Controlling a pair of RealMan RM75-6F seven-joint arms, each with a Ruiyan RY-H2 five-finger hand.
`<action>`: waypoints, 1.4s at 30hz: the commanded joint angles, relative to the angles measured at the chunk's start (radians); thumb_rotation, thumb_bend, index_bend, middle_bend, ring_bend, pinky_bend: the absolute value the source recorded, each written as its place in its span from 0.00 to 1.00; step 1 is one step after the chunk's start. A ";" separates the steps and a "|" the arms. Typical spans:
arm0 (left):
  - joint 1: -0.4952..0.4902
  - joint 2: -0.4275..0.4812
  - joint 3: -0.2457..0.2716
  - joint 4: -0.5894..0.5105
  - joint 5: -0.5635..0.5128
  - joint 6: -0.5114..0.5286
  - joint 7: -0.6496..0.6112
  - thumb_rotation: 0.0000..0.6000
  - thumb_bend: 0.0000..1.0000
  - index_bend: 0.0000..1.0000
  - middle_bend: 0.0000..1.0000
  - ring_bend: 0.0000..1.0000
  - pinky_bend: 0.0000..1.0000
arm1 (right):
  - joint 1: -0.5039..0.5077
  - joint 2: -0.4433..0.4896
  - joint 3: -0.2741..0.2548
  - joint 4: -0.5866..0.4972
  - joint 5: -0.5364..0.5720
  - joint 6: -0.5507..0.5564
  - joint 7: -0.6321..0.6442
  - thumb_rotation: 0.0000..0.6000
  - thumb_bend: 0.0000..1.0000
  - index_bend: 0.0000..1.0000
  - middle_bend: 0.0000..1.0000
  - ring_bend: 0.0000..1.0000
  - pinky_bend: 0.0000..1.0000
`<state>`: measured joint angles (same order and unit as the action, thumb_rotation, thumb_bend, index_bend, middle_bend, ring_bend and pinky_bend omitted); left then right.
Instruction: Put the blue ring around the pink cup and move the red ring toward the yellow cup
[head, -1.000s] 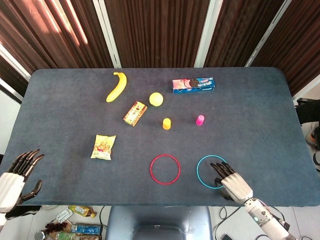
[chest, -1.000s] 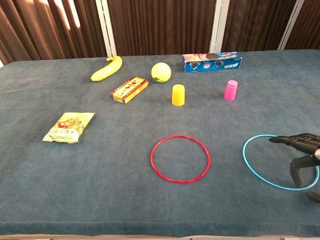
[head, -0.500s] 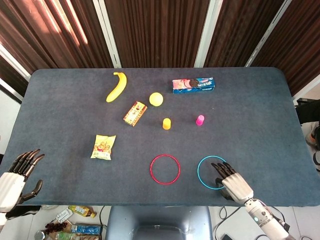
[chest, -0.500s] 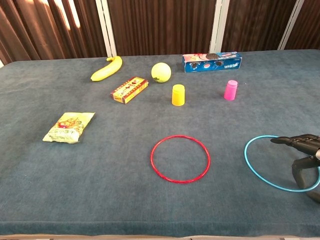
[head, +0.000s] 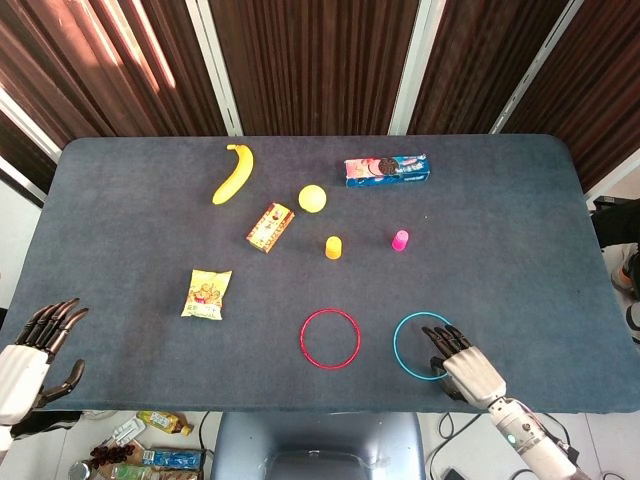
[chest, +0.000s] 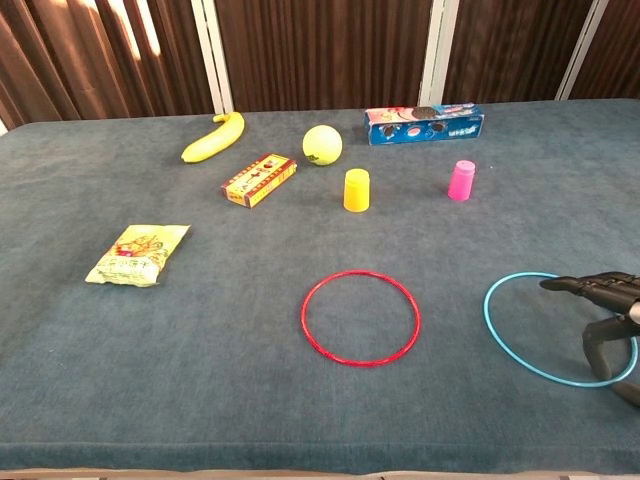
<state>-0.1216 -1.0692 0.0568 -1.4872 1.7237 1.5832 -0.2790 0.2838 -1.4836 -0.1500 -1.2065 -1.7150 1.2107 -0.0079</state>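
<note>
Neither ring is placed: the right hand (head: 462, 362), down at the table, is closing on the blue ring's edge, well short of the pink cup (head: 400, 239); the red ring (head: 330, 338) lies untouched.

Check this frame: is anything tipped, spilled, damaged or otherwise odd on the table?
Nothing stands out. The pink cup and yellow cup stand upright, and the red ring and blue ring lie flat. The right hand is at the blue ring.
</note>
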 joint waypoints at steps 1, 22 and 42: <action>0.001 0.000 0.000 0.001 0.002 0.004 -0.006 1.00 0.47 0.09 0.00 0.00 0.09 | -0.001 -0.004 -0.001 0.004 -0.003 0.006 0.001 1.00 0.55 0.72 0.09 0.00 0.00; 0.000 -0.001 -0.004 0.003 -0.004 0.003 -0.004 1.00 0.47 0.09 0.00 0.00 0.09 | -0.008 -0.021 0.052 0.049 -0.048 0.191 0.083 1.00 0.55 0.82 0.14 0.00 0.00; -0.010 -0.007 -0.006 -0.008 -0.018 -0.031 0.029 1.00 0.47 0.09 0.00 0.00 0.09 | 0.132 0.071 0.259 -0.117 -0.030 0.255 0.012 1.00 0.55 0.83 0.16 0.00 0.00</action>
<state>-0.1308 -1.0761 0.0517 -1.4940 1.7071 1.5538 -0.2512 0.3972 -1.4256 0.0888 -1.3064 -1.7555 1.4727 0.0170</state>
